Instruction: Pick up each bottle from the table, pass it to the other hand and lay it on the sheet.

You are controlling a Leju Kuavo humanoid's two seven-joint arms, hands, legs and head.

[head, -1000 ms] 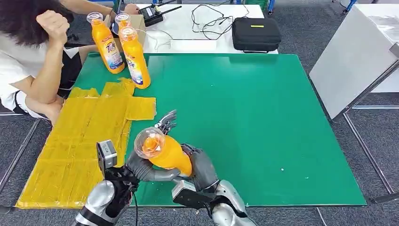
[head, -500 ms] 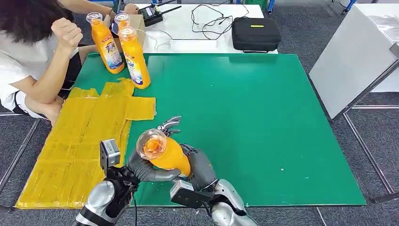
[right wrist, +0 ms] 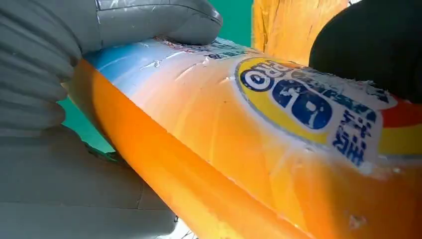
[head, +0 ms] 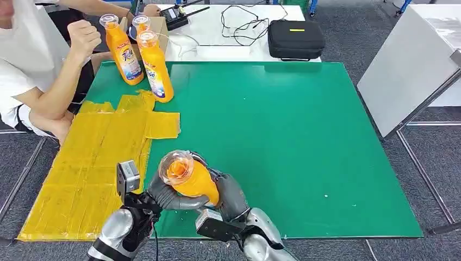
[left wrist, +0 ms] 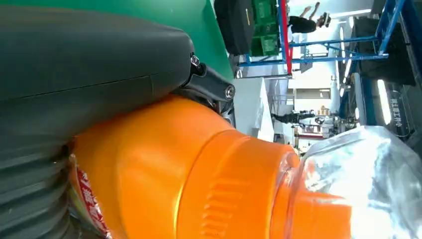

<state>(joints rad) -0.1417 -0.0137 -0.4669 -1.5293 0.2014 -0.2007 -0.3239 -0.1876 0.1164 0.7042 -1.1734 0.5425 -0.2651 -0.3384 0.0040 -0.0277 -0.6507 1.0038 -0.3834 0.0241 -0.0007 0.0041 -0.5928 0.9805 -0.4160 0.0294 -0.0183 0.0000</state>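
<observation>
Bottle in hand: we see an orange bottle [head: 190, 176] with a clear domed cap, held tilted with the cap toward the camera, above the near edge of the green table [head: 304, 147] just beside the yellow sheet [head: 92, 157]
Its look: in the left wrist view we see a ribbed orange neck running into the see-through cap; in the right wrist view the body carries a label with blue letters in a yellow ring, a pale blue patch and a red band
Left hand: our left hand [head: 163, 194] wraps its grey fingers round the upper body of the bottle from the sheet side, grasping it
Right hand: our right hand [head: 231, 193] closes on the same bottle from the other side, its thumb pressed along the label in the right wrist view, so both hands hold it at once
Other bottles: two like bottles [head: 122, 51] [head: 155, 68] stand upright at the far left of the table, close together, well apart from our hands; a third cap [head: 141, 23] shows behind them
Sheet: it lies flat over the left part of the table, patched from several yellow pieces
Person: a person [head: 38, 70] sits at the far left corner, one fist raised near the upright bottles
Behind: a black case [head: 296, 39] and cables lie on a white table [head: 212, 51] beyond the green one
</observation>
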